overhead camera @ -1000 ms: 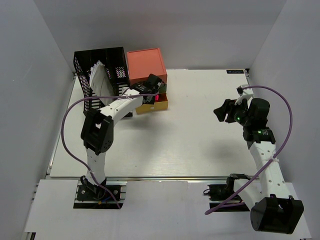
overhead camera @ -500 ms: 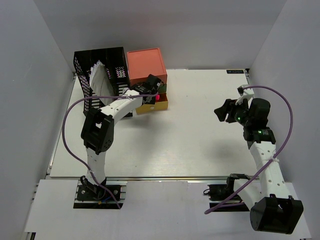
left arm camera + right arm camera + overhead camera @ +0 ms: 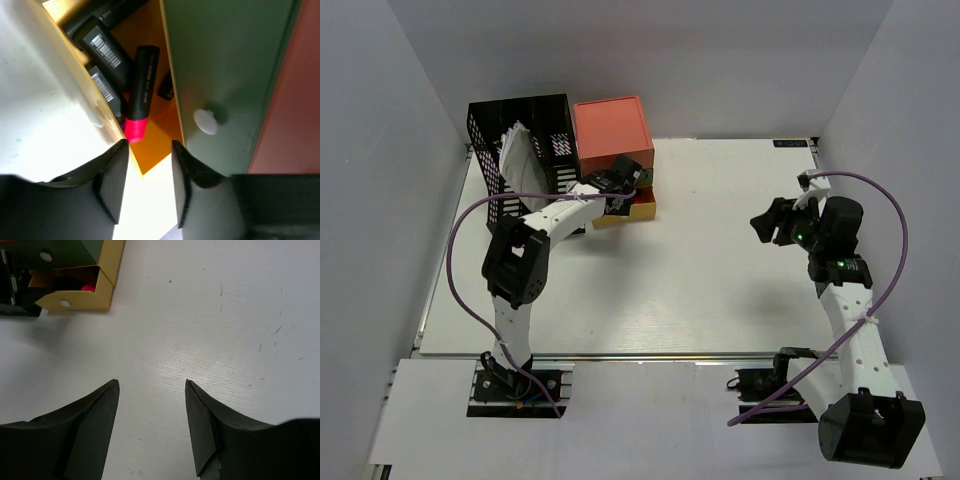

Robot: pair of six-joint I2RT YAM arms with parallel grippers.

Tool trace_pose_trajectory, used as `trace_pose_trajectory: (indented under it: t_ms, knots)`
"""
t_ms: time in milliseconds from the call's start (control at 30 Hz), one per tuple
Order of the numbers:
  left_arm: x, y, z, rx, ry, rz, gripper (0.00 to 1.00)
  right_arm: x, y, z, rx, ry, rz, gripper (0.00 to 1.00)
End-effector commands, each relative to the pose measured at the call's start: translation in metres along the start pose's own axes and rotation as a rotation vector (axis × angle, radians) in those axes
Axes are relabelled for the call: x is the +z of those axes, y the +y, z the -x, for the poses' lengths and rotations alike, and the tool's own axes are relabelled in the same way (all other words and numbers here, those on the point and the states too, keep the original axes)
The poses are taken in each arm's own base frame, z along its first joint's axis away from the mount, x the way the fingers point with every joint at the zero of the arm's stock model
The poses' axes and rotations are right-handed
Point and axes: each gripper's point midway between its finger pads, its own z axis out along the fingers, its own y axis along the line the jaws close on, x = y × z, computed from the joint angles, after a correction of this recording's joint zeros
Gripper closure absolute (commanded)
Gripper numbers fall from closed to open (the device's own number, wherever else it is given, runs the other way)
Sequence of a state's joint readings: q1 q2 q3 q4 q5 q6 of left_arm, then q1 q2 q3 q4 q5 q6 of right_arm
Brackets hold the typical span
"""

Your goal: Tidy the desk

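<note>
The white desk (image 3: 720, 270) carries a small drawer unit with a coral top (image 3: 612, 132) at the back left. Its yellow bottom drawer (image 3: 638, 209) is pulled out. In the left wrist view the drawer floor (image 3: 157, 145) holds black markers (image 3: 105, 47) and a black marker with a pink cap (image 3: 140, 97). My left gripper (image 3: 622, 183) hovers over that drawer, open and empty (image 3: 149, 145). My right gripper (image 3: 765, 222) hangs open above bare desk (image 3: 225, 315) at the right, with nothing between its fingers (image 3: 152, 382).
A black mesh file rack (image 3: 545, 125) holding white papers (image 3: 520, 155) stands at the back left corner beside the drawer unit. The green drawer front (image 3: 225, 65) with a white knob (image 3: 206, 121) is shut above the yellow drawer. Grey walls enclose the desk.
My left gripper has opened and moved down slightly; the pink-capped marker now lies loose in the yellow drawer. The right arm has not moved.
</note>
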State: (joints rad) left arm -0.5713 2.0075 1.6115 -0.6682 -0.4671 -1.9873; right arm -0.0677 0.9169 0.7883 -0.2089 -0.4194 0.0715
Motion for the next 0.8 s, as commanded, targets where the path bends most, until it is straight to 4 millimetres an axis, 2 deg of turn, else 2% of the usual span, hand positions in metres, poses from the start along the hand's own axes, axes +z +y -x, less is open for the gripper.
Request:
trace_pose_trajectory:
  t_ms: [0, 67, 100, 167, 233, 267, 300, 333, 367, 400, 433, 467, 500, 533, 567, 600, 633, 667, 700, 733, 767]
  knots:
    - [-0.017, -0.021, 0.007, -0.199, 0.020, -0.044, 0.51, -0.002, 0.001, 0.009, -0.022, -0.036, 0.012, 0.39]
    - [-0.024, -0.025, 0.007, -0.197, 0.041, -0.064, 0.61, -0.003, 0.005, 0.008, -0.042, -0.035, 0.039, 0.39]
    - [-0.025, -0.026, 0.005, -0.195, 0.061, -0.083, 0.74, -0.003, 0.007, 0.007, -0.054, -0.035, 0.054, 0.37]
    - [-0.041, -0.034, 0.006, -0.152, 0.096, -0.141, 0.84, -0.003, 0.019, 0.004, -0.123, -0.029, 0.145, 0.33]
    - [-0.046, -0.029, 0.002, -0.086, 0.144, -0.193, 0.92, -0.006, 0.032, -0.003, -0.173, -0.020, 0.230, 0.33]
    - [-0.071, -0.047, -0.002, -0.105, 0.206, -0.289, 0.94, -0.010, 0.047, -0.007, -0.233, -0.025, 0.332, 0.40]
    - [-0.075, -0.027, 0.001, -0.061, 0.238, -0.301, 0.96, -0.012, 0.053, -0.017, -0.247, -0.012, 0.380, 0.46]
    - [-0.090, -0.039, -0.001, -0.076, 0.291, -0.402, 0.97, -0.018, 0.068, -0.021, -0.297, -0.028, 0.484, 0.68]
    - [-0.100, -0.040, 0.000, -0.071, 0.322, -0.460, 0.97, -0.021, 0.075, -0.026, -0.321, -0.034, 0.538, 0.79]
    - [-0.091, -0.007, 0.000, 0.021, 0.339, -0.452, 0.99, -0.024, 0.081, -0.031, -0.346, -0.044, 0.586, 0.89]
    - [-0.098, -0.005, 0.005, 0.051, 0.349, -0.504, 0.99, -0.028, 0.091, -0.043, -0.357, -0.050, 0.669, 0.98]
    - [-0.133, -0.026, 0.012, 0.048, 0.380, -0.658, 0.99, -0.030, 0.094, -0.048, -0.375, -0.058, 0.701, 1.00]
    - [-0.128, 0.000, 0.016, 0.185, 0.354, -0.691, 0.98, -0.033, 0.099, -0.054, -0.441, -0.081, 0.742, 1.00]
    - [-0.139, -0.002, 0.023, 0.237, 0.341, -0.769, 0.94, -0.036, 0.104, -0.063, -0.456, -0.090, 0.787, 1.00]
    - [-0.174, -0.016, 0.030, 0.254, 0.345, -0.918, 0.92, -0.036, 0.105, -0.067, -0.479, -0.098, 0.797, 1.00]
    - [-0.175, -0.002, 0.031, 0.415, 0.328, -0.975, 0.87, -0.038, 0.110, -0.068, -0.527, -0.122, 0.819, 1.00]
    - [-0.184, 0.001, 0.030, 0.497, 0.327, -1.013, 0.69, -0.040, 0.116, -0.072, -0.551, -0.135, 0.853, 1.00]
    - [-0.193, -0.001, 0.040, 0.643, 0.259, -1.075, 0.59, -0.043, 0.120, -0.070, -0.590, -0.159, 0.865, 1.00]
    - [-0.201, 0.002, 0.035, 0.770, 0.263, -1.113, 0.50, -0.046, 0.130, -0.073, -0.643, -0.180, 0.905, 1.00]
    - [-0.212, 0.008, 0.025, 0.949, 0.314, -1.119, 0.36, -0.044, 0.134, -0.073, -0.669, -0.180, 0.913, 1.00]
    - [-0.211, 0.011, 0.027, 1.185, 0.247, -1.143, 0.31, -0.039, 0.136, -0.072, -0.672, -0.158, 0.927, 1.00]
